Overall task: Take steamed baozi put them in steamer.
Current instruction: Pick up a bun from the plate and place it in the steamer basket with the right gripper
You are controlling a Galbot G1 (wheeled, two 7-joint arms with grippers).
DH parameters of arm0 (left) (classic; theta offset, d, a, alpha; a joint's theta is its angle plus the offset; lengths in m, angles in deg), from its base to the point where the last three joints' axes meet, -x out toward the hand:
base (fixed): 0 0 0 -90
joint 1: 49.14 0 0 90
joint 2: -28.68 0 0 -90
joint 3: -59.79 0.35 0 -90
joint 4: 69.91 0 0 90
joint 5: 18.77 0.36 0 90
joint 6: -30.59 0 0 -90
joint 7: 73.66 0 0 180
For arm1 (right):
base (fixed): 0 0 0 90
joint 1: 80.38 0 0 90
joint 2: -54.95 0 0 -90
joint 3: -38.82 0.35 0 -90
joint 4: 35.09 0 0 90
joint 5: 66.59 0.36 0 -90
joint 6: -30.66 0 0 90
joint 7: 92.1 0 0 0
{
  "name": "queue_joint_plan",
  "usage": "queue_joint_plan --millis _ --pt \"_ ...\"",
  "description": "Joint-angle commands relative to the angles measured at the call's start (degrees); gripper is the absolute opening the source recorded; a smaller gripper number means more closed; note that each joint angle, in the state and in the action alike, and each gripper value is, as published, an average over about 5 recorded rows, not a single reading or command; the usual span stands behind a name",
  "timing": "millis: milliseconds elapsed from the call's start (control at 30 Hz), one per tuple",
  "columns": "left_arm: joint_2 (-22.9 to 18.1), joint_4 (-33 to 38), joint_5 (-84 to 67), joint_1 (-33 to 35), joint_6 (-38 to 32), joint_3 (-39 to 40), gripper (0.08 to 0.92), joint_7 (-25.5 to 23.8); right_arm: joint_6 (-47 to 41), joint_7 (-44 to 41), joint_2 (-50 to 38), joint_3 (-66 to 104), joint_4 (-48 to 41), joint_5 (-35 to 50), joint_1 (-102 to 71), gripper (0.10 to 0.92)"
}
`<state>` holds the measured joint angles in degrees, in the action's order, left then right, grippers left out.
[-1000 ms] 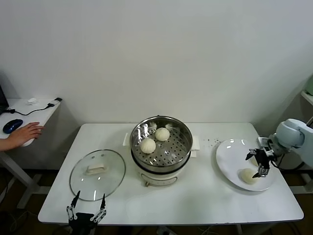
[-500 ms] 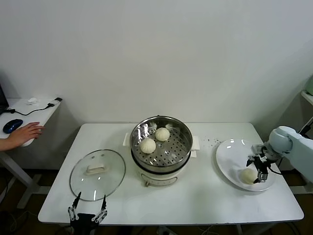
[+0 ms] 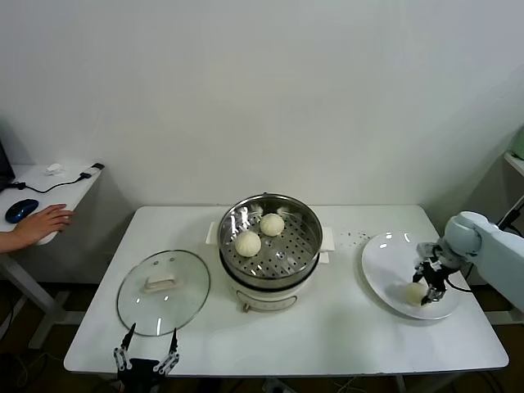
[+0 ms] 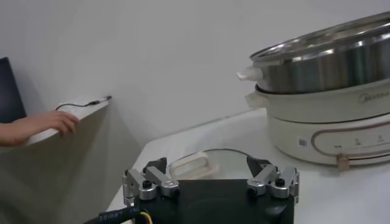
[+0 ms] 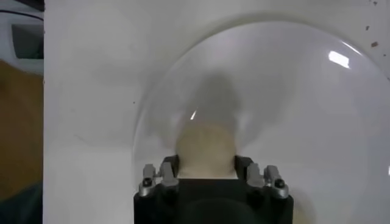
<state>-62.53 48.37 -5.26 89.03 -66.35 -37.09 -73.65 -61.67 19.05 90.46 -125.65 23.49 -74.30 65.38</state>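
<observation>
**Right gripper closes on the third bun**

A second ago my right gripper [image 3: 427, 288] hung spread above the plate [image 3: 385, 254]; now it has come down and its fingers are closing on the bun [image 5: 206, 146] lying near the plate's front edge. I judge the grasp nearly made, so the lift and carry to the steamer [image 3: 270, 241] come next. Two buns [image 3: 248, 243] already sit on its perforated tray. My left gripper [image 3: 147, 358] waits spread apart at the worktop's [image 3: 344, 327] front edge, near the glass lid [image 3: 162, 291].

The brand name Midea is legible — other steamer [image 4: 329, 115] base markings too small.
</observation>
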Motion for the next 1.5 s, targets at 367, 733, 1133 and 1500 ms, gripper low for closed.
queue_joint_plan --millis 367,733,1133,1500 --pt "0.2 0.3 -0.1 0.4 -0.1 -0.2 0.823 0.0 12.1 -5.8 0.6 -6.7 4.0 0.4 14.8 0.552" --pt "0.2 0.6 0.9 0.9 0.3 0.3 0.823 -0.1 35.0 -7.8 16.3 -22.6 8.0 -1.8 45.6 0.561" --pt "0.1 0.8 0.5 1.4 0.1 0.2 0.823 0.0 38.3 -4.7 32.6 -21.7 12.0 -0.9 42.4 0.570" --pt "0.1 1.0 1.2 0.9 0.7 0.6 0.823 -0.1 37.5 -2.8 36.6 -26.9 17.1 0.9 36.5 0.577"
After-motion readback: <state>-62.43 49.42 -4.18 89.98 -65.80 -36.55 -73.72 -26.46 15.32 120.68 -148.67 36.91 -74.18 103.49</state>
